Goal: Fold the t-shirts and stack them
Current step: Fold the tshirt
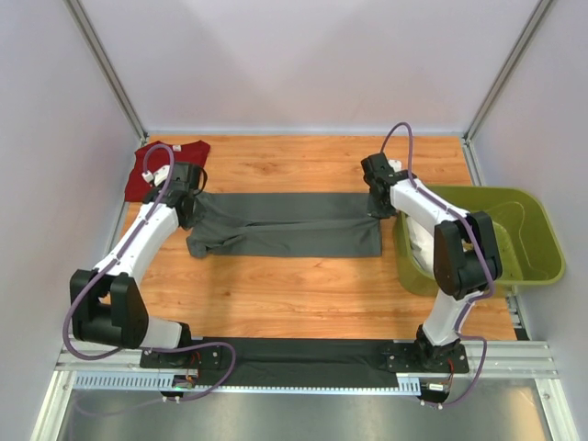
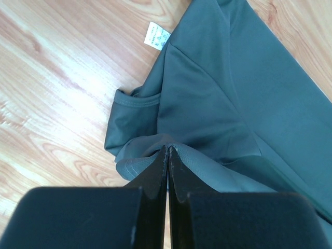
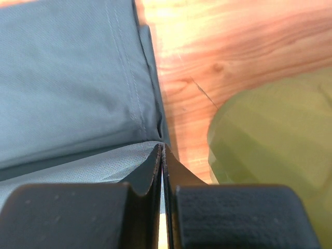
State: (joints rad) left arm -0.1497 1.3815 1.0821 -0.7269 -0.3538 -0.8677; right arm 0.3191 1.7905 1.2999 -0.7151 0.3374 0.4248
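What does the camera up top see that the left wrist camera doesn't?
Only the top view shows the dark red t-shirt, the green basket and the right gripper at the far end of the grey t-shirt. Only the left wrist view shows the small white label beside the neck. Both show the grey t-shirt on the wooden table, with the left gripper shut on it.

- A wooden tabletop [image 1: 303,294] with warm orange-brown grain is seen at the centre.
- Pale grey walls are set around it: a back wall [image 1: 303,64] at 12 o'clock and side panels at 9 and 3 o'clock.
- Metal posts [image 1: 106,69] are fixed at 11 and 1 o'clock.
- An aluminium rail [image 1: 514,358] is laid at 6 o'clock.
- Bright glare [image 2: 62,104] is thrown on the wood.
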